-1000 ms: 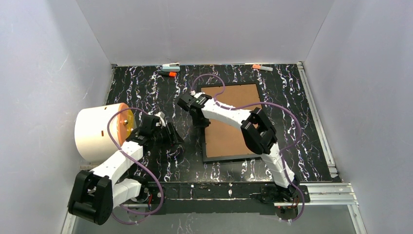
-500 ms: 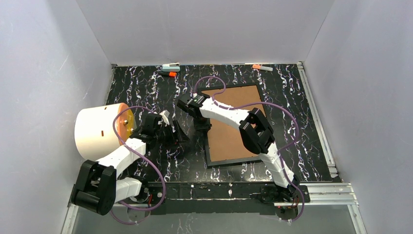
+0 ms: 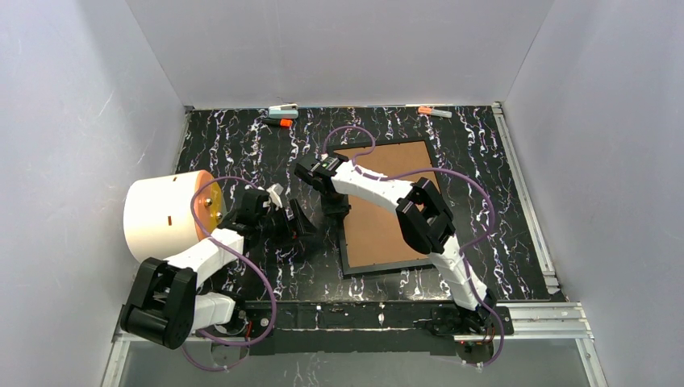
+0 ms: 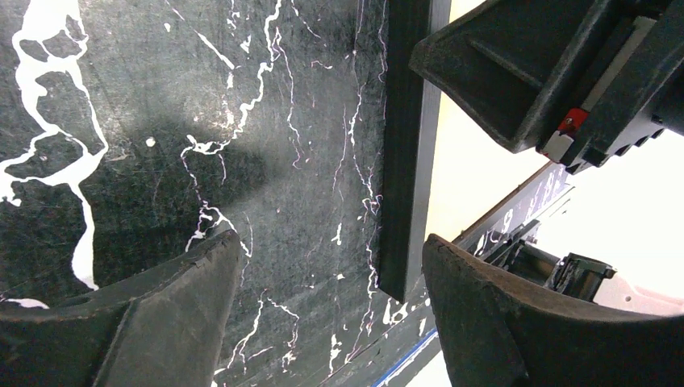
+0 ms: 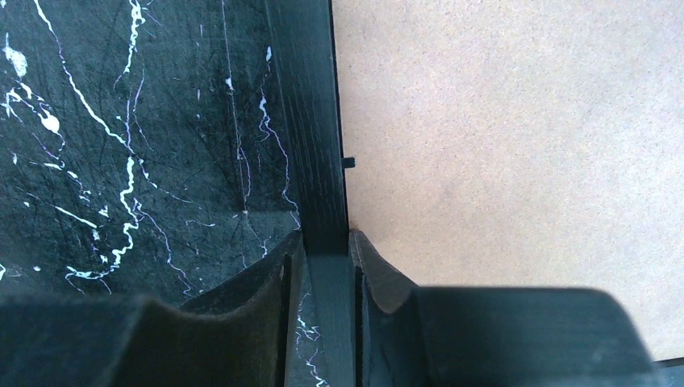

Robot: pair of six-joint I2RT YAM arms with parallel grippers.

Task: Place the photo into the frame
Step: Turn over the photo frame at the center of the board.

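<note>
Your right gripper (image 5: pixel 325 242) has its jaws narrowed onto the left rail of the frame (image 5: pixel 310 145). One finger is on the outer side over the table, and the other is on the inner side over the brown backing board (image 3: pixel 379 234). The frame lies flat, back up, right of centre on the black marbled table (image 3: pixel 242 145). Your left gripper (image 4: pixel 323 258) sits low, just left of that rail and apart from it, with its jaws spread wide and holding nothing.
</note>
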